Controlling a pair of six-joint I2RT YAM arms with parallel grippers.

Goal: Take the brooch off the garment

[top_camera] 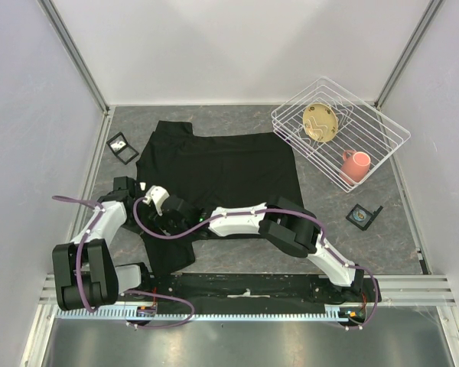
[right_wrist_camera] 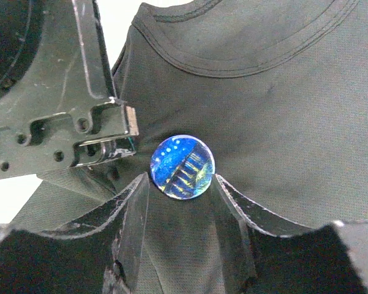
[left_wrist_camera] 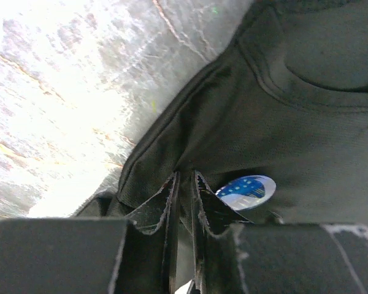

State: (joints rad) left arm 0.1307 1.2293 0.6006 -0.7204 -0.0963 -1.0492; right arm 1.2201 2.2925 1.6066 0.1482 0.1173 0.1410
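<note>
Right fingers (right_wrist_camera: 132, 202) sit on either side of the brooch (right_wrist_camera: 182, 166), half open and a little above it, so the right gripper (right_wrist_camera: 182, 181) is not clamped on it. Left fingers (left_wrist_camera: 162, 208) are nearly together, only a thin slit between them. The left gripper (left_wrist_camera: 185, 179) looks pinched on a raised fold of the garment (top_camera: 222, 164), just beside the brooch. The brooch is a round blue disc with a pale pattern, lying flat on the black fabric just below the neckline seam. In the top view it is hidden under the arms.

The garment is spread over the middle of the tabletop (top_camera: 390, 248), reaching toward the near-left edge where both grippers meet. A white wire rack (top_camera: 382, 122) at the far-right corner holds a tan dish (top_camera: 320, 122) and a pink mug (top_camera: 356, 164). One small black square (top_camera: 122, 147) lies near the left edge, off the garment. Another black square (top_camera: 363, 215) lies toward the right edge.
</note>
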